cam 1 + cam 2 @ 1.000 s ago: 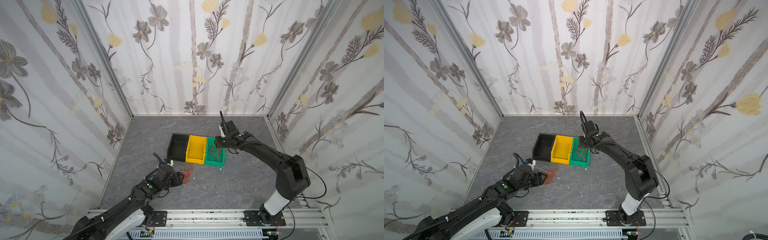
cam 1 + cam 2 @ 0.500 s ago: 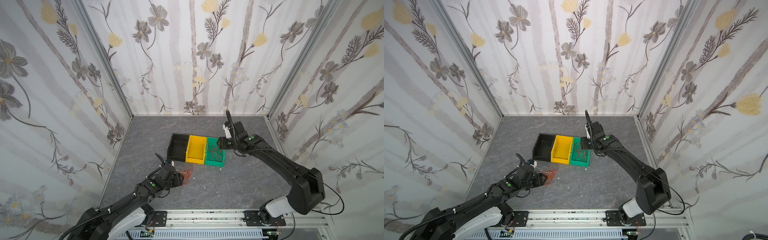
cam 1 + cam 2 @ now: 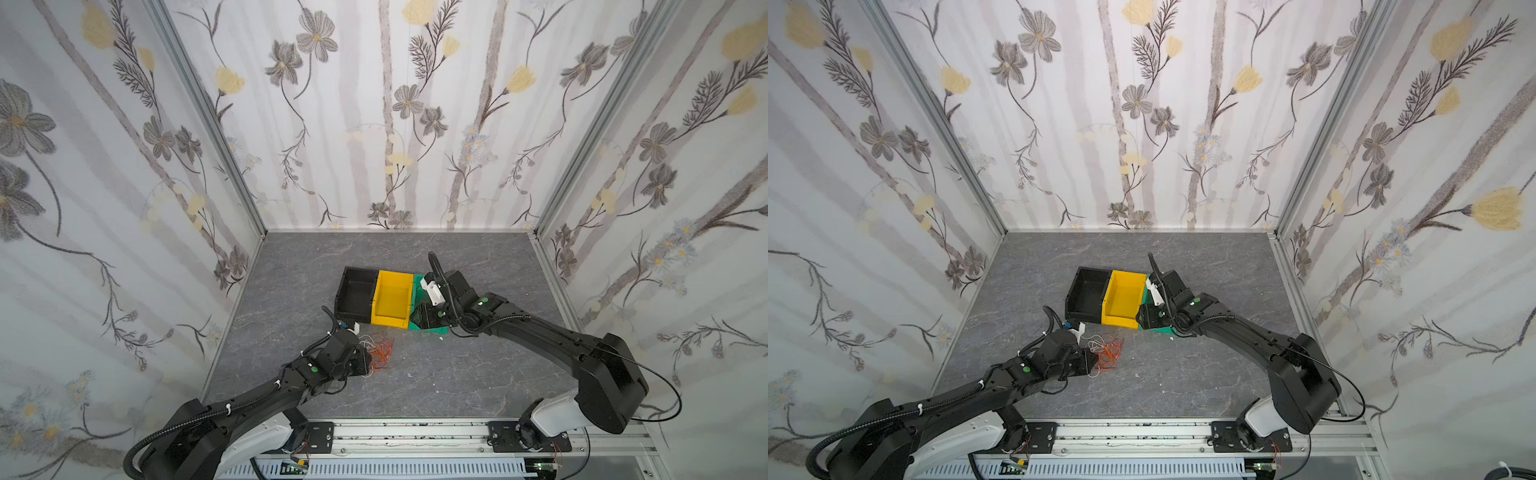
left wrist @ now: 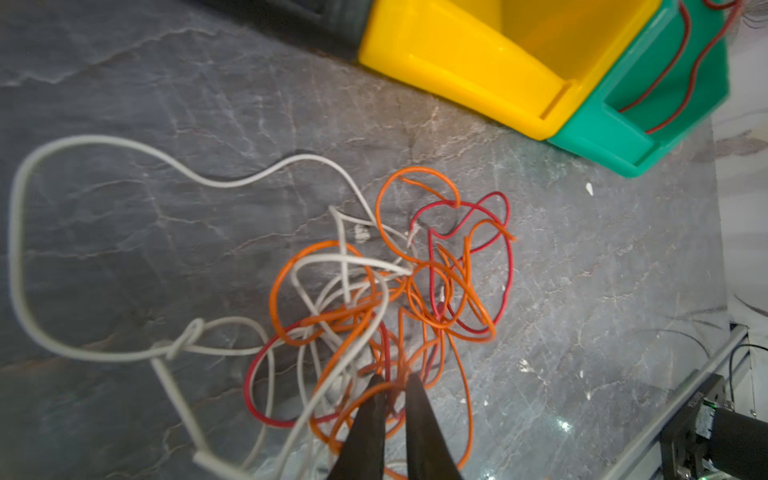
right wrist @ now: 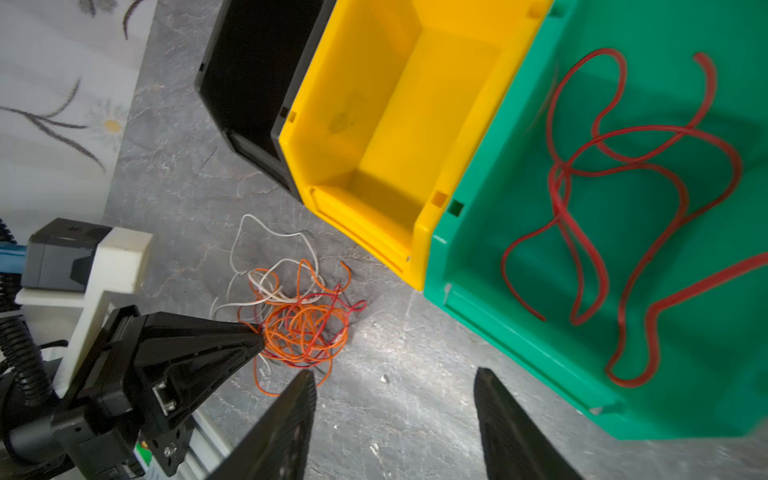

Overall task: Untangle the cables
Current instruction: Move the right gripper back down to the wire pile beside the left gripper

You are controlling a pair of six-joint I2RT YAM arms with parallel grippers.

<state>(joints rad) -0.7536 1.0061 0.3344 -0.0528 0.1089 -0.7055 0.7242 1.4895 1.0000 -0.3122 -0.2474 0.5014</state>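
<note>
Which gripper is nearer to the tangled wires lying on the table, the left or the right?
Left. The left gripper is shut among the tangled wires, pinching orange strands. The right gripper stands open by the green bin, apart from them.

A grey, marble-veined surface carries a black bin, a yellow bin and a green bin in a touching row. Tangled red, orange and white cables lie just in front, among a few white specks.

Green bin mostly hidden under right arm — cables cut by frame edge.
</note>
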